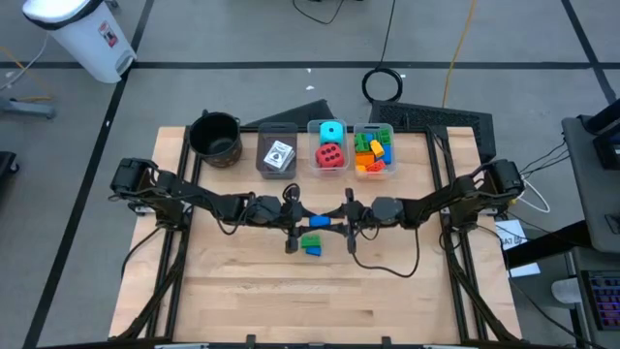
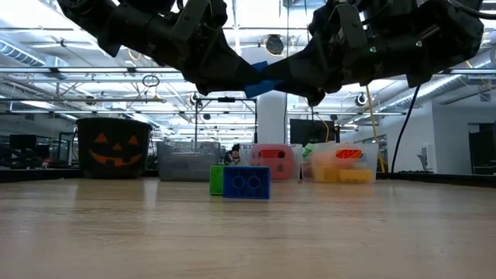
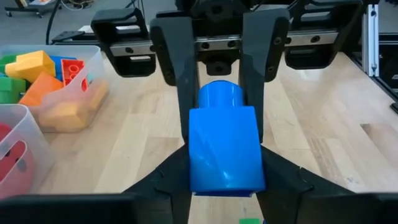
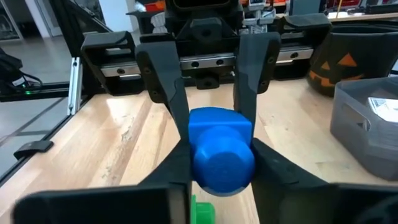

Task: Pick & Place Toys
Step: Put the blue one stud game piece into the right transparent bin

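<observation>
Left pincer (image 1: 306, 221): closed on the blue brick (image 3: 222, 148), held in the air above the middle of the worktop (image 1: 291, 301); its fingers (image 3: 180, 155) are pressed against the brick's sides.
Right pincer (image 1: 337, 221): met nose to nose with the left pincer; its fingers (image 4: 177, 158) are set against the same blue brick at its round-stud end, so the brick is clamped between both pincers.
Blue brick: lifted clear of the worktop, directly above two loose bricks.
Loose bricks: a blue one (image 2: 247, 184) and a green one (image 2: 216, 180) are lying side by side on the worktop, touching.
Bins beyond the blue brick: a grey one with a white card (image 1: 279, 155), a clear one with a cyan cube (image 1: 331, 130) and a red dotted cube (image 1: 330, 155), and a clear one with mixed bricks (image 1: 373, 151).
Black pot (image 1: 215, 137): stood beside the grey bin.
</observation>
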Motion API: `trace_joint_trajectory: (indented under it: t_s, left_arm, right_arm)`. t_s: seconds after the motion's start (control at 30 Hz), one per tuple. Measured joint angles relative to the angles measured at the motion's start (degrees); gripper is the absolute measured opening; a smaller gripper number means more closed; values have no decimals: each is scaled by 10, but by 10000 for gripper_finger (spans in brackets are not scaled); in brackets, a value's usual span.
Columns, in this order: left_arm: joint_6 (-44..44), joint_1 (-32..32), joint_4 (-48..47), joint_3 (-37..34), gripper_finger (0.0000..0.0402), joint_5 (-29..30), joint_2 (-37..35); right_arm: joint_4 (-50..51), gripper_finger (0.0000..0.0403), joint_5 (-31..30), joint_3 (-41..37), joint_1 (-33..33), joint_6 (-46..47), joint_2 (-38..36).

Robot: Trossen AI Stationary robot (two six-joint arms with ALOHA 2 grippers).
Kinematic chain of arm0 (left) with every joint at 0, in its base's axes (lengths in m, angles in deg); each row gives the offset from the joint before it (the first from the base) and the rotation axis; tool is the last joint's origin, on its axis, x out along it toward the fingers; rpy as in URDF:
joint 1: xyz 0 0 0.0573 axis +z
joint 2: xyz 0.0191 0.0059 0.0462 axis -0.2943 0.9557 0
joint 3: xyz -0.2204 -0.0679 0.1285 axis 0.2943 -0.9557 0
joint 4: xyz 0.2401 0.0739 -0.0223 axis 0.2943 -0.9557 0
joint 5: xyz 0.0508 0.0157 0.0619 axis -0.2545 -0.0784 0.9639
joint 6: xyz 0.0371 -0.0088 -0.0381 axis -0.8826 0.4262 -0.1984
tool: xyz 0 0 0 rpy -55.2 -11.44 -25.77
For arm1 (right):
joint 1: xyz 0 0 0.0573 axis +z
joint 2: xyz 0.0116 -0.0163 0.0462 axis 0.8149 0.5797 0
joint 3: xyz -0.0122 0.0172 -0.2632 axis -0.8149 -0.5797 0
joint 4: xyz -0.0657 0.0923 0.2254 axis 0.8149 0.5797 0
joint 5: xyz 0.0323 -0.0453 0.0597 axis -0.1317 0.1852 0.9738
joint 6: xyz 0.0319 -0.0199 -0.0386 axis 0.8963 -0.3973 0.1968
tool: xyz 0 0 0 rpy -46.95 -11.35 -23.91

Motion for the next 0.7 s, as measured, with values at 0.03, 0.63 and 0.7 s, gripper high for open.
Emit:
trace_joint_trajectory:
  t_s: [0.03,0.63,0.7]
  left_arm:
    - [0,0,-1,0,150,-1,0]
    - [-9,13,9,0,177,25,0]
    - [-8,13,9,0,176,25,0]
  right_arm:
    - [0,72,5,0,0,0,0]
    - [49,68,-3,-73,-43,64,-124]
    - [49,68,-32,-92,-50,63,-154]
